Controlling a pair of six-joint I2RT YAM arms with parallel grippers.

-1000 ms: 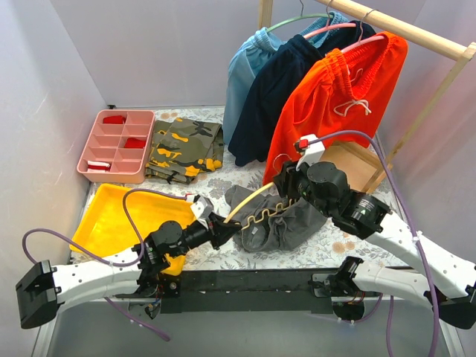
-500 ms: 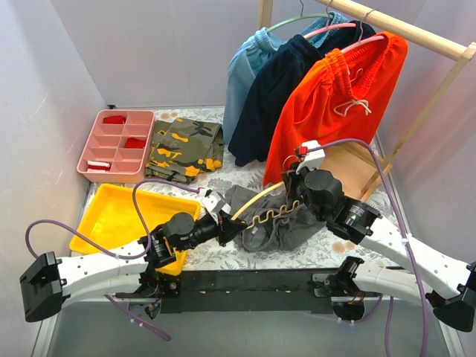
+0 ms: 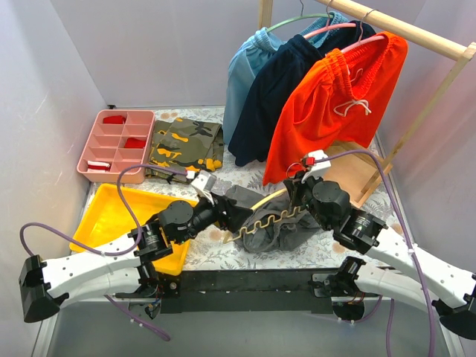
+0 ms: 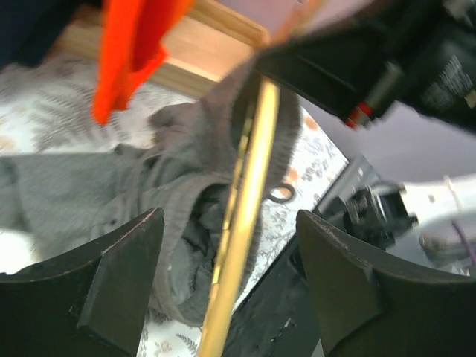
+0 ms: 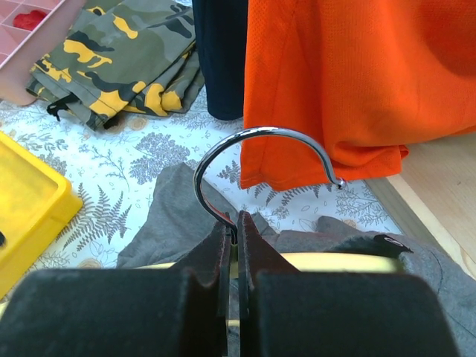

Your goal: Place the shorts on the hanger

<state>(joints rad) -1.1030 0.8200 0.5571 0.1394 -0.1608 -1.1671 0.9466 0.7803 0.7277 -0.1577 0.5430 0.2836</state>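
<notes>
The dark grey shorts (image 3: 277, 232) lie bunched on the floral cloth, below the hanger (image 3: 262, 217), a cream one with a wavy lower bar. My right gripper (image 3: 300, 195) is shut on the base of the metal hook (image 5: 260, 134), with the cream bar (image 5: 336, 262) just under the fingers and the shorts (image 5: 175, 219) below. My left gripper (image 3: 227, 216) stands open at the hanger's left end. In the left wrist view the cream bar (image 4: 245, 238) runs between the spread fingers (image 4: 119, 275) without touching them, with the shorts (image 4: 141, 186) lying below it.
A yellow tray (image 3: 104, 216) lies partly under the left arm, a pink compartment box (image 3: 115, 145) and a camouflage garment (image 3: 182, 149) behind it. Orange shorts (image 3: 338, 97), a navy garment and a light blue one hang on the wooden rack (image 3: 405, 31) at the back right.
My right gripper has closed on the hook's base. My left gripper has let go of the hanger's end, opened, and moved up a little.
</notes>
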